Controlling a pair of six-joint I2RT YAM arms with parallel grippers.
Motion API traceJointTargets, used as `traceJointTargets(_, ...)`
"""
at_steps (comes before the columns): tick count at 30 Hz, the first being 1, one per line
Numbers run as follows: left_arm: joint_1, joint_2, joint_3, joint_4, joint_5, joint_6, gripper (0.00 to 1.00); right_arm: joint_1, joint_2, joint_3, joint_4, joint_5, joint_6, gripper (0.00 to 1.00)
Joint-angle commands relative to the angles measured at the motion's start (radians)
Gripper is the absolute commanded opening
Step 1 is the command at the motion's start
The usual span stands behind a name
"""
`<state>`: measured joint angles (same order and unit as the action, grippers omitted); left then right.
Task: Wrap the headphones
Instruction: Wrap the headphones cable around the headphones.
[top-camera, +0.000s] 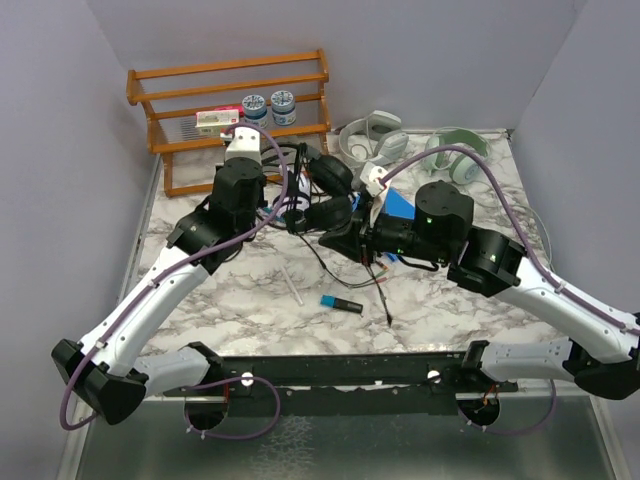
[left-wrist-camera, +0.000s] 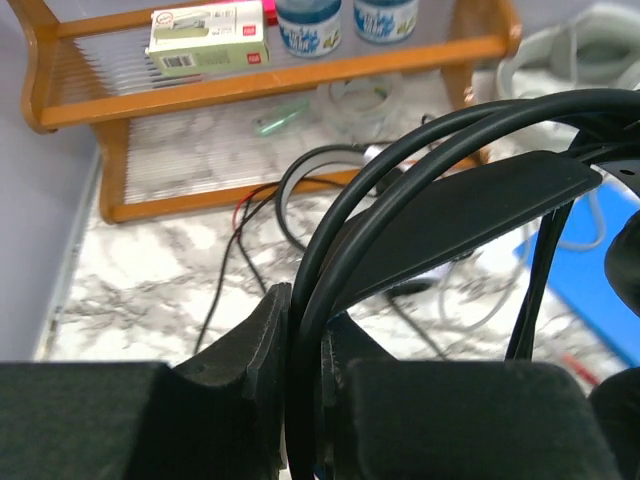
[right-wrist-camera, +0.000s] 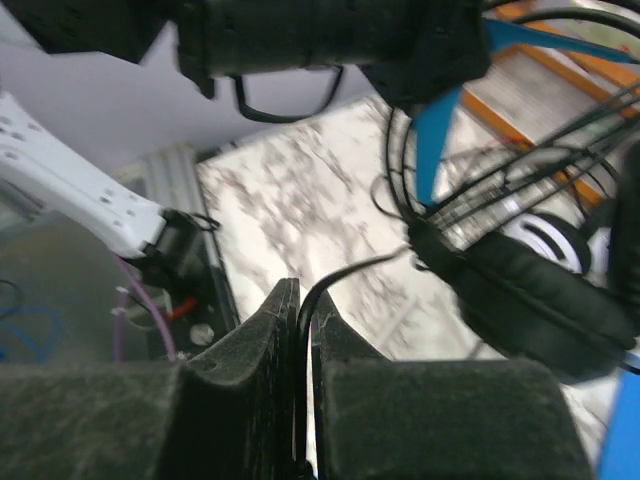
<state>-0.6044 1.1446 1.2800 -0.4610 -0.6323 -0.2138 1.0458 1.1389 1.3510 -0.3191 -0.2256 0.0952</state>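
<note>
Jaws closed: left gripper (left-wrist-camera: 305, 340) grips the black headphones (top-camera: 330, 175) by the headband (left-wrist-camera: 470, 205), right gripper (right-wrist-camera: 303, 330) pinches a thin black cable (right-wrist-camera: 340, 272).

**Desk:** What's the setting here?

**Photographer:** A marble-patterned tabletop (top-camera: 250, 300), white veined with grey, boxed in by plain pale lavender walls (top-camera: 400, 50) on the left, back and right.

**Desk:** Any furniture?

**Photographer:** One orange-brown wooden rack (top-camera: 230, 66) with slatted shelves, standing in the far left corner against the back wall. A black rail (top-camera: 350, 368) runs along the table's near edge, with a dull grey metal sheet (top-camera: 350, 445) below it.

**Desk:** And the light?

**Photographer:** Even and soft, with only faint shadows on the marble.
</note>
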Motion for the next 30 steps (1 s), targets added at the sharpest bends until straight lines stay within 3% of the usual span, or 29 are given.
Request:
traceJointTargets(1, -0.005, -0.069, -0.040, 0.016, 0.016, 0.220, 0.00, 0.006, 0.019, 0.095, -0.217, 0.185, -0.158, 0.10)
traceJointTargets(7, -0.008, -0.134, -0.096, 0.002, 0.183, 0.305, 0.00, 0.006, 0.071, 0.124, -0.272, 0.410, -0.274, 0.08)
traceJointTargets(15, -0.008, -0.145, -0.168, -0.039, 0.455, 0.290, 0.00, 0.007, 0.128, 0.088, -0.181, 0.622, -0.407, 0.11)
traceJointTargets(24, -0.008, -0.107, -0.147, -0.132, 0.609, 0.266, 0.00, 0.006, 0.169, 0.075, -0.132, 0.651, -0.450, 0.11)
traceJointTargets(27, -0.009, -0.075, -0.112, -0.199, 0.684, 0.253, 0.00, 0.006, 0.185, 0.070, -0.134, 0.700, -0.467, 0.14)
traceJointTargets(30, -0.009, -0.037, -0.069, -0.266, 0.671, 0.230, 0.00, 0.002, 0.206, 0.090, -0.169, 0.751, -0.446, 0.25)
